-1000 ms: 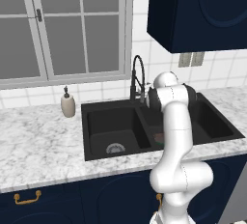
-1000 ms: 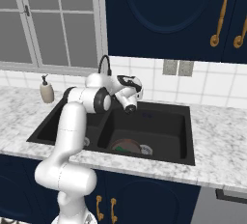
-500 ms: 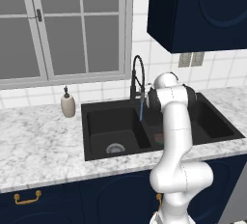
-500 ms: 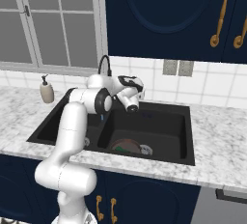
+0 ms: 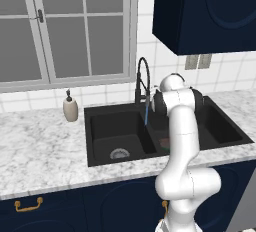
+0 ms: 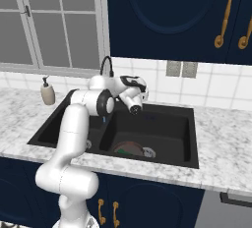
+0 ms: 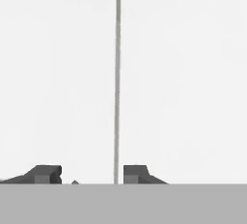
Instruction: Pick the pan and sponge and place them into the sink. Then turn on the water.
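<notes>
Blue water (image 5: 146, 117) runs from faucet (image 5: 143, 78) into sink (image 5: 102, 113).

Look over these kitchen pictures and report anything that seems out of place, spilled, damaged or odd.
Nothing looks spilled or broken. The pan lies in the right basin of the sink, and a thin blue stream of water falls from the faucet. The soap bottle stands upright on the counter.

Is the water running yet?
On: a thin blue stream of water falls from the faucet into the sink.
</notes>
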### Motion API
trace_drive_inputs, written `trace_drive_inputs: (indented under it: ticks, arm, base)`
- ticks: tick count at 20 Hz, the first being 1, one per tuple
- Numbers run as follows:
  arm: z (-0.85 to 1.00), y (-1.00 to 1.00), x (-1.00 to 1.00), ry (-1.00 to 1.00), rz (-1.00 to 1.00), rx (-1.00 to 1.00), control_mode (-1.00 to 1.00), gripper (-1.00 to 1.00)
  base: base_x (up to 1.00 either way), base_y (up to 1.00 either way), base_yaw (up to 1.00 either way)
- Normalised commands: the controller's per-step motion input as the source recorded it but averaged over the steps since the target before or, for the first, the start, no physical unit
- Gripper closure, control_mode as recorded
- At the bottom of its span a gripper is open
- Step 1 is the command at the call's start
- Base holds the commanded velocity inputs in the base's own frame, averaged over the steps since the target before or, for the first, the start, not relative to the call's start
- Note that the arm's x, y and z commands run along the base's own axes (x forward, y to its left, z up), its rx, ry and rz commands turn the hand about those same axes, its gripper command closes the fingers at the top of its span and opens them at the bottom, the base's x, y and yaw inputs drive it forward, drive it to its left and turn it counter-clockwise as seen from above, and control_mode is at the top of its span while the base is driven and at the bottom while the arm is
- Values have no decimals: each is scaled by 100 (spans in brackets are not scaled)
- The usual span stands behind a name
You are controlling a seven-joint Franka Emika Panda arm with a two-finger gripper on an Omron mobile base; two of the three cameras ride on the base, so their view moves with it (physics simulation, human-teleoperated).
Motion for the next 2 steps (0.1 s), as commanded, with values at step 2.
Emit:
trace_drive_inputs:
  ticks: [2]
  arm:
    - [-6, -29, -10, 0, -5, -5, -100, 100]
  base:
    - [0, 0, 0]
